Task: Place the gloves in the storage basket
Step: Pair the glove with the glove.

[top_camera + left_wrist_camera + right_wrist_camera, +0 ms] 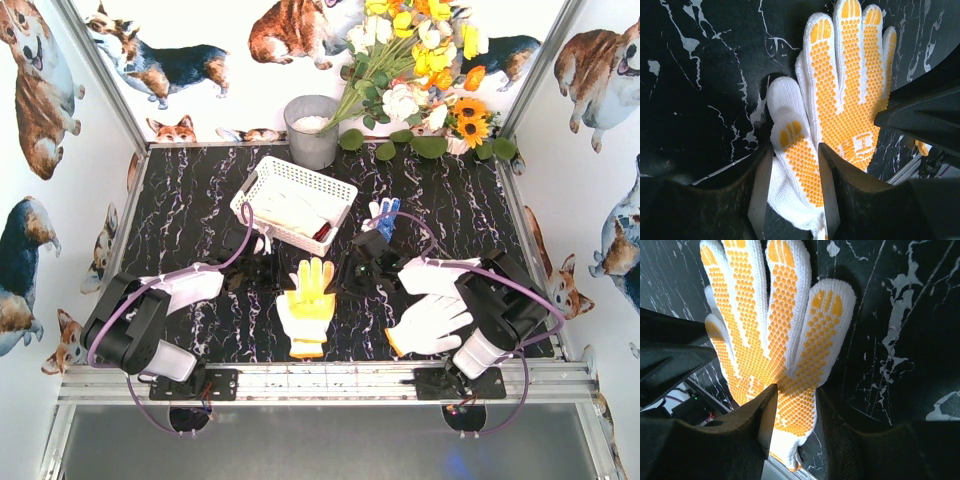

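Note:
A white glove with a yellow-dotted palm lies flat, palm up, at the middle front of the table. My left gripper is down over its thumb side; the jaws straddle the flat glove and are partly open. My right gripper straddles the little-finger side of the same glove, also partly open. Neither grip has bunched the fabric. The white storage basket stands behind, with a few gloves inside. A blue-palmed glove lies to its right. Two white gloves lie at the front right.
A grey metal bucket stands at the back, with a bunch of flowers to its right. Both arm bases sit on the metal rail along the front edge. Printed walls close the sides.

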You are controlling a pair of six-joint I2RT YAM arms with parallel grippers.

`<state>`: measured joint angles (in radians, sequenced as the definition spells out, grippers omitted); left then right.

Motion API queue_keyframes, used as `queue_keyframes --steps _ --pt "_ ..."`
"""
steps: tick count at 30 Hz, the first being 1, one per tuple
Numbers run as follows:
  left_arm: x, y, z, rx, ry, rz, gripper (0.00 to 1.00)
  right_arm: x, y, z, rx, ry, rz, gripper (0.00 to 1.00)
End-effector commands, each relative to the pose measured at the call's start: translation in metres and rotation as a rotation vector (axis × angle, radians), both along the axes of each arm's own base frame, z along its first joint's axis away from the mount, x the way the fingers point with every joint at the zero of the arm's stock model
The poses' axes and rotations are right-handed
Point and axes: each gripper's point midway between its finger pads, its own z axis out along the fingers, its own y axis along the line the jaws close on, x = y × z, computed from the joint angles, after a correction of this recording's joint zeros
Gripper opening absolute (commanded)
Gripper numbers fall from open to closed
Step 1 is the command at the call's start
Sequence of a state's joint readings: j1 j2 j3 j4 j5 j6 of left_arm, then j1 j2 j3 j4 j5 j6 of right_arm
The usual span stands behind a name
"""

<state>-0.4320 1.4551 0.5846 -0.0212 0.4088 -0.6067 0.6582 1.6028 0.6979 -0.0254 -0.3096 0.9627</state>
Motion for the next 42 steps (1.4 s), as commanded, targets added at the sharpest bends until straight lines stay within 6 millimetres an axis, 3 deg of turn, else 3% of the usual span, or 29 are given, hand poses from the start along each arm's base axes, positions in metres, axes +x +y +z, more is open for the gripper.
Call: queue_keyframes --steps 1,7,13,21,42 --pt "0.003 0.001 0.001 -0.013 -0.007 0.009 0.33 0.003 -0.006 -0.013 -0.054 -0.006 0.001 0.37" --pt "0.007 -0.002 0.005 -0.017 -0.015 0.01 0.18 0.0 -0.006 -0.016 -0.042 0.009 -0.006 0.21" --pt "0.01 -0.002 0.013 -0.019 -0.032 0.016 0.0 -0.002 -0.003 -0.008 -0.026 0.006 -0.001 0.13" --pt "0.006 0.007 0.025 -0.008 -0.061 0.052 0.0 -0.012 0.01 0.01 -0.031 -0.02 0.023 0.12" --pt "-0.025 0.029 0.018 0.037 -0.036 0.091 0.0 -0.015 0.014 0.031 -0.049 -0.062 0.039 0.11"
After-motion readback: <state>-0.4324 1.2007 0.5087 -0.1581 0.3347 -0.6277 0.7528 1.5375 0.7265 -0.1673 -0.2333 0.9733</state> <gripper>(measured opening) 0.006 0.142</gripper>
